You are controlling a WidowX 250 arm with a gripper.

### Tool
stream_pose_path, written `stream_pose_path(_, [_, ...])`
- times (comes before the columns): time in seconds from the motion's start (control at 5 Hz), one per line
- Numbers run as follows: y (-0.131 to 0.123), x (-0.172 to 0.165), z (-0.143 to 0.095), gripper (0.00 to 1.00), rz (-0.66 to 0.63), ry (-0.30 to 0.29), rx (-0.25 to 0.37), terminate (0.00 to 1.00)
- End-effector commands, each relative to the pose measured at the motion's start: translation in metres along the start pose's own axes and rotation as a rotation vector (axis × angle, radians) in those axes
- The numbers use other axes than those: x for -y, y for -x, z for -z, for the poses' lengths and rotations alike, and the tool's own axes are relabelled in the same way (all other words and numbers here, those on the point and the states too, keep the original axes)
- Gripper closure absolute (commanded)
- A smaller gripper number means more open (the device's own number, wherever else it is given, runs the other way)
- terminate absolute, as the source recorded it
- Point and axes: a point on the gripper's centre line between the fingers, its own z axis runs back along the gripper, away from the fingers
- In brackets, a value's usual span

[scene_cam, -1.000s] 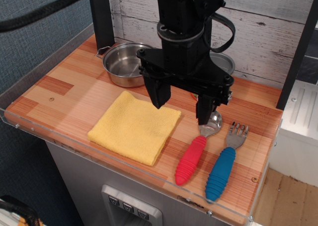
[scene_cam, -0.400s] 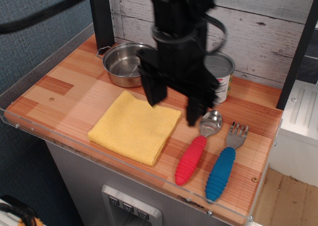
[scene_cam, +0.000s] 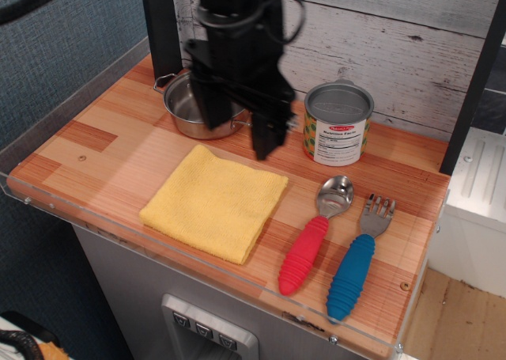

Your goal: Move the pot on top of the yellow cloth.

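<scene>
A wooden table (scene_cam: pixel 95 134) holds a shiny pot (scene_cam: pixel 190 107) near its back left corner, upright, with wire handles pointing left and right. The black tool (scene_cam: pixel 237 130) hangs over the pot's right side, fingers spread apart, gripping nothing. The yellow cloth (scene_cam: pixel 215 202) lies bare toward the front edge. Nothing is moved yet; grasping, lifting and placing remain.

One fixed cam, raised, looks down obliquely from front-right at whole wooden table (scene_cam: pixel 118 150), approx mid-range, facing plank back wall (scene_cam: pixel 411 28).
</scene>
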Motion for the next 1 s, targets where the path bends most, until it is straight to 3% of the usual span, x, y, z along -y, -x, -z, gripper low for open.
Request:
stream_pose_path(0.0, [-0.033, -0.049, 0.005, 0.0, -0.201, -0.026, 0.046, 0.0])
stream_pose_path(0.2, [-0.053, -0.066, 0.012, 0.0, -0.289, -0.041, 0.034, 0.0])
stream_pose_path(0.4, [-0.069, -0.08, 0.019, 0.0, -0.446, -0.093, 0.062, 0.0])
stream_pose_path(0.8, [-0.093, -0.093, 0.03, 0.0, -0.597, -0.164, 0.085, 0.0])
